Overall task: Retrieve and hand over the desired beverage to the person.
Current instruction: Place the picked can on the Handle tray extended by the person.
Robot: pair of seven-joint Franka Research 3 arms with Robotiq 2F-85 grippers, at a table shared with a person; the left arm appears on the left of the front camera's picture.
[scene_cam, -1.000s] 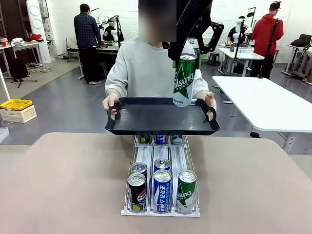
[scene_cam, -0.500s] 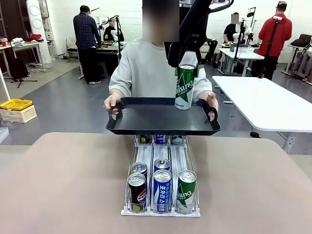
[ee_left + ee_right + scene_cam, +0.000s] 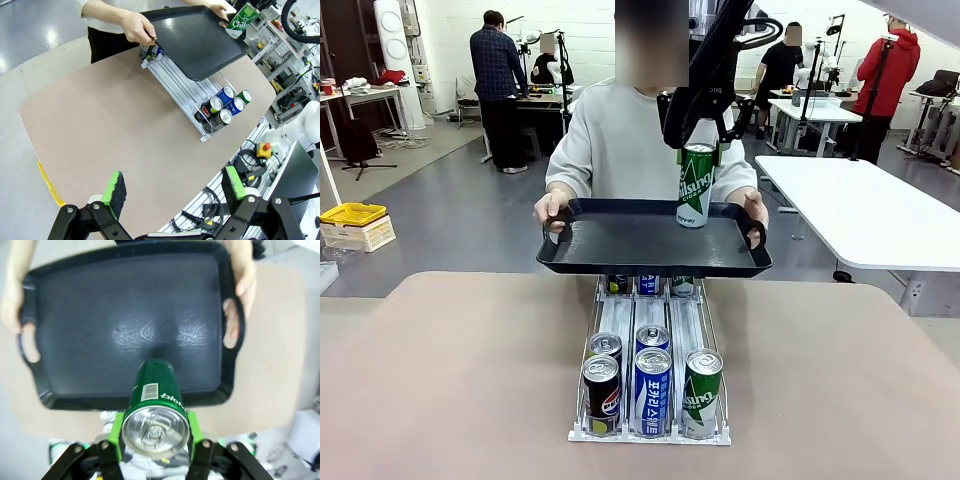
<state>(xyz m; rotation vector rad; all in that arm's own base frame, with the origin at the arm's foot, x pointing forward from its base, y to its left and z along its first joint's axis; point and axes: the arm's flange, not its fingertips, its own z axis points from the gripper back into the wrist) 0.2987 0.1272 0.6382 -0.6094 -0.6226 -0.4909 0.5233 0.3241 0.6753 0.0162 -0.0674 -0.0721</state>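
R end effector (image 3: 698, 148) pinches green can (image 3: 696, 190) by its top, upright over the tray (image 3: 650, 267) the person (image 3: 605, 140) holds level, prob to receive it. L end effector (image 3: 174, 185) spread, idle above table (image 3: 100, 125).

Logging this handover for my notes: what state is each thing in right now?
right pincer: shut on the green can, over the tray.
green can: gripped near its top, slightly tilted; contact with tray unclear.
tray: held off the table by the person's hands at both handles.
left pincer: open, empty, above the table.
rack: on the table, upright cans in three lanes.
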